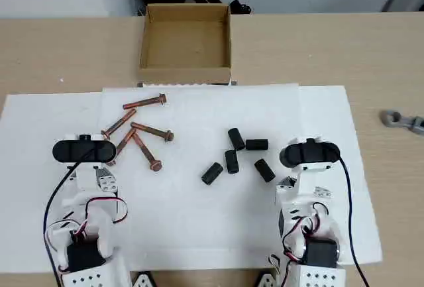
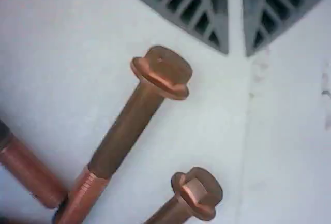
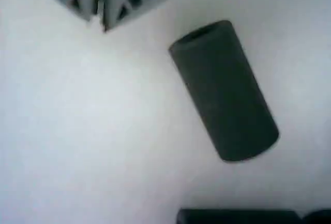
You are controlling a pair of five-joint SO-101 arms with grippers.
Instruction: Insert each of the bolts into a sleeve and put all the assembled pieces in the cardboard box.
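**Nothing assembled yet: rolling parts and crowded bolts are the main risks**

The left hand (image 2: 237,53) is closed or all but closed, with only a slim gap, and grips nothing. It hangs low over the bolts (image 1: 152,130) at the left of the white sheet (image 1: 199,227). The right hand (image 3: 101,19) is closed and empty, low beside one sleeve (image 3: 223,89) lying on its side.

I count five bolts in a loose fan, and some look to touch near the left arm. Five sleeves (image 1: 231,161) are clustered centre-right, well apart from the bolts. The cardboard box (image 1: 185,75) is empty and sits far, just past the sheet on the bare worktop (image 1: 53,48). No bolt is in a sleeve, so the task looks to be at its start.

Risks, as I judge them:
- Both hands must open first; coming down closed would shove the part aside.
- The sleeves are round and the sheet is smooth, so a glancing finger likely rolls one into its neighbours.
- Where bolts touch, lifting one may drag or flick another.
- A bolt pinched near the head lets the shank droop, so it meets the sleeve off-axis and jams or drops.
- A sleeve gripped over its open end blocks the bolt's entry.
- The box is a long reach, and a tilted assembly could slide apart or clip the rim.
- The metal tool (image 1: 399,120) at the right edge looks out of the way.
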